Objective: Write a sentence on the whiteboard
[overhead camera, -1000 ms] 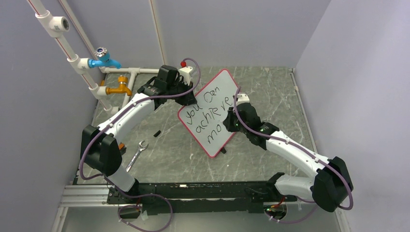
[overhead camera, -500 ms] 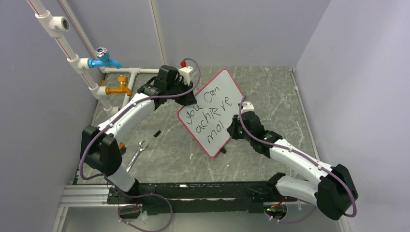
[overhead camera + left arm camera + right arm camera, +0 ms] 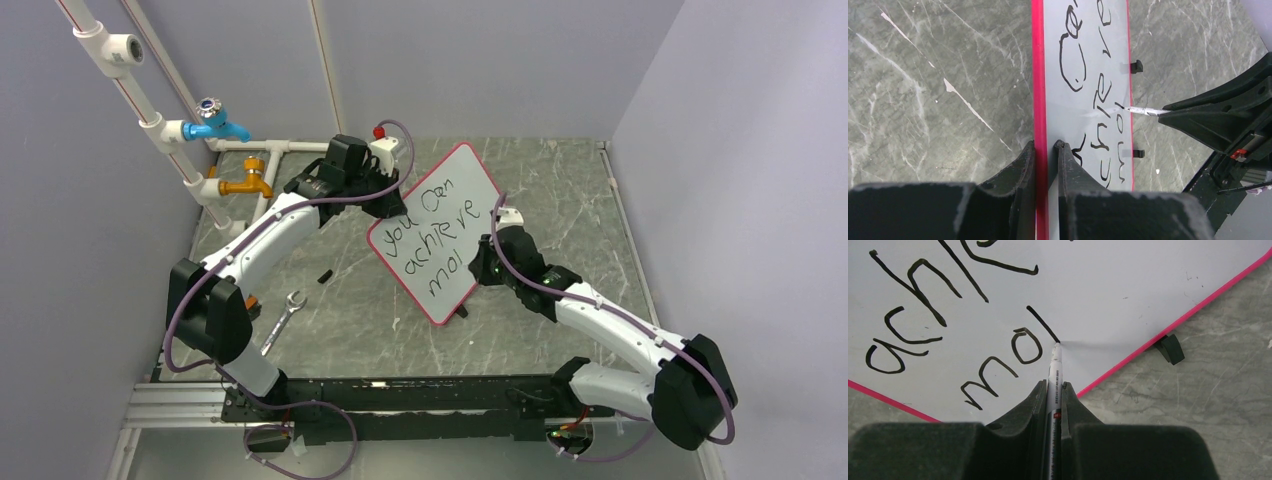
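Observation:
The whiteboard (image 3: pixel 435 228), white with a red-pink rim, stands tilted on the table, its black feet (image 3: pixel 1169 348) on the marble. It reads "you can achieve mo" plus one slanted stroke. My left gripper (image 3: pixel 385 196) is shut on its top-left rim; in the left wrist view the fingers (image 3: pixel 1045 145) pinch the pink edge of the whiteboard (image 3: pixel 1088 60). My right gripper (image 3: pixel 484 262) is shut on a silver marker (image 3: pixel 1054 365), whose tip touches the whiteboard (image 3: pixel 1108 285) at the lower end of that stroke. The marker (image 3: pixel 1144 110) also shows in the left wrist view.
A wrench (image 3: pixel 283 320) and a small black cap (image 3: pixel 325 274) lie on the marble table left of the board. White pipes with a blue tap (image 3: pixel 215 126) and a yellow tap (image 3: pixel 247 184) run along the left wall. Grey walls close in on three sides.
My right gripper came down a little at the board's third line. A slanted stroke has appeared after "mo". The left arm and the board have not moved.

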